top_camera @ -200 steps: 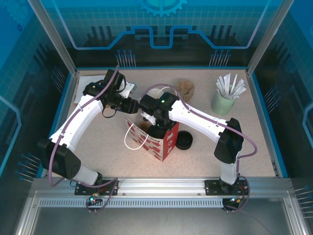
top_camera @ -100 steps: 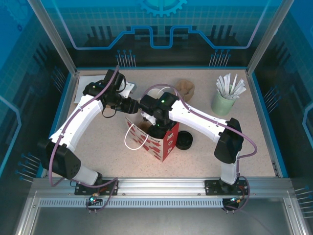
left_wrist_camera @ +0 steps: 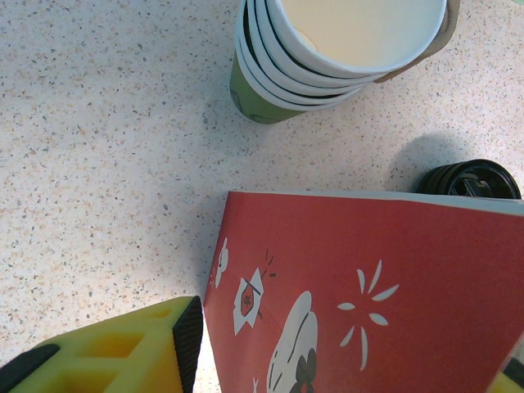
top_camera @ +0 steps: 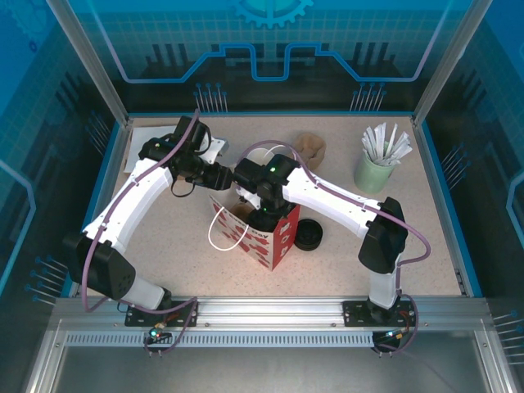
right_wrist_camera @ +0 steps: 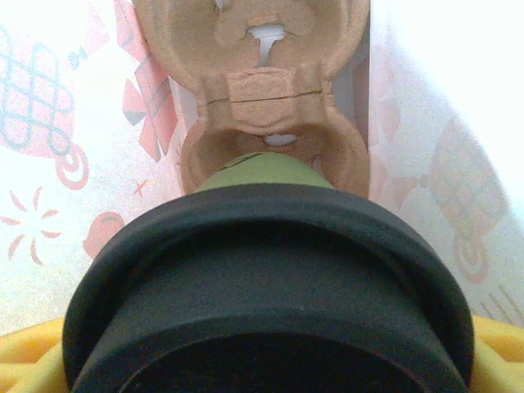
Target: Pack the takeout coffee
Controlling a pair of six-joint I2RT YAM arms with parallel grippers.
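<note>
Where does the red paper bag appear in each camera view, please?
Top external: the red paper bag stands at the picture's centre.
Left wrist: its red printed wall, lower right.
Right wrist: its pale inner walls, left and right sides.
Shared landmark: black lids beside it, top external and left wrist.

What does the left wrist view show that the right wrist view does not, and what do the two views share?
Left wrist view: a stack of green paper cups, black lids and the speckled tabletop, all outside the red-printed paper bag. Right wrist view: the brown pulp cup carrier standing inside the bag, and the takeout coffee, green with a black lid, between the fingers of the right gripper above a carrier socket. Both: that bag, its outer wall in one view and its inner wall in the other.
</note>
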